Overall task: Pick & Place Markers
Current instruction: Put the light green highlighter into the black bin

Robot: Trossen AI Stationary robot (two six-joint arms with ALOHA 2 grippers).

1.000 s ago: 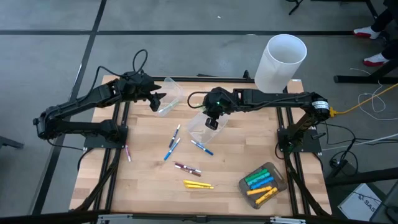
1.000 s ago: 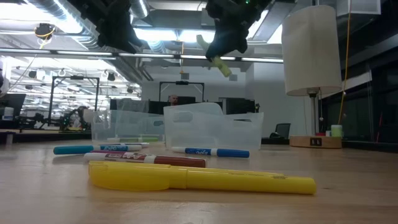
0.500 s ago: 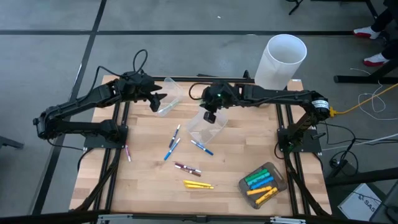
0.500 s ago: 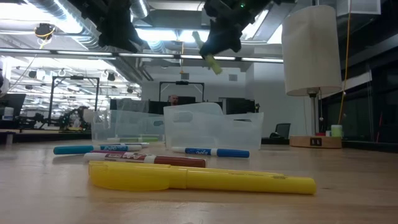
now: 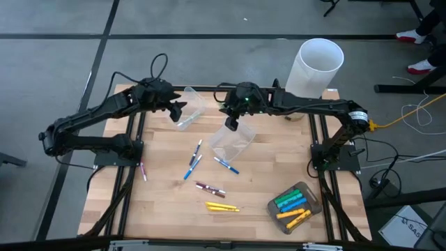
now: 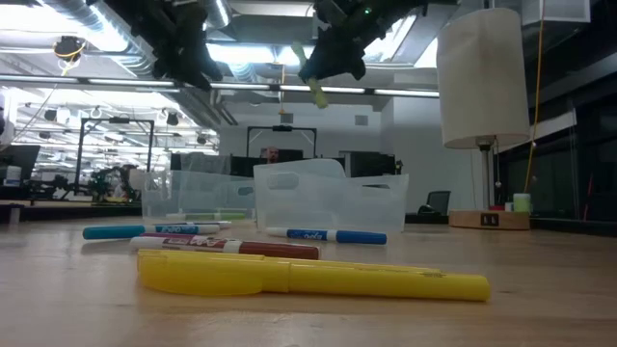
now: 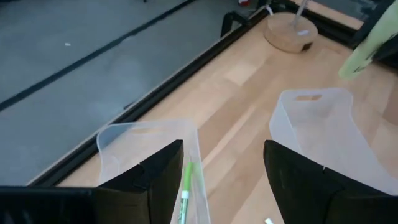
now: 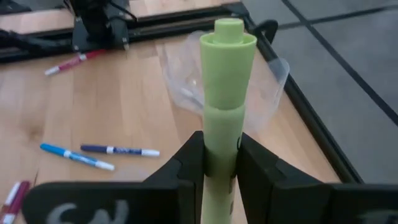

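Near the top centre of the high view, the right gripper (image 5: pixel 231 124) hangs above the table, its fingers clamped on a light green marker (image 8: pixel 222 93). At upper left, the left gripper (image 5: pixel 178 109) hovers over a clear tub (image 5: pixel 189 109) with its fingers about half open and nothing between them. Below, more markers (image 5: pixel 193 162) lie loose on the wooden table (image 5: pixel 167 202) beside a 2nd clear tub (image 5: pixel 233 141).

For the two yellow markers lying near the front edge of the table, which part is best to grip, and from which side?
Probably the middle of the barrel, from straight above. The yellow markers lie flat, side by side on the table, so the fingers should close across their short width.
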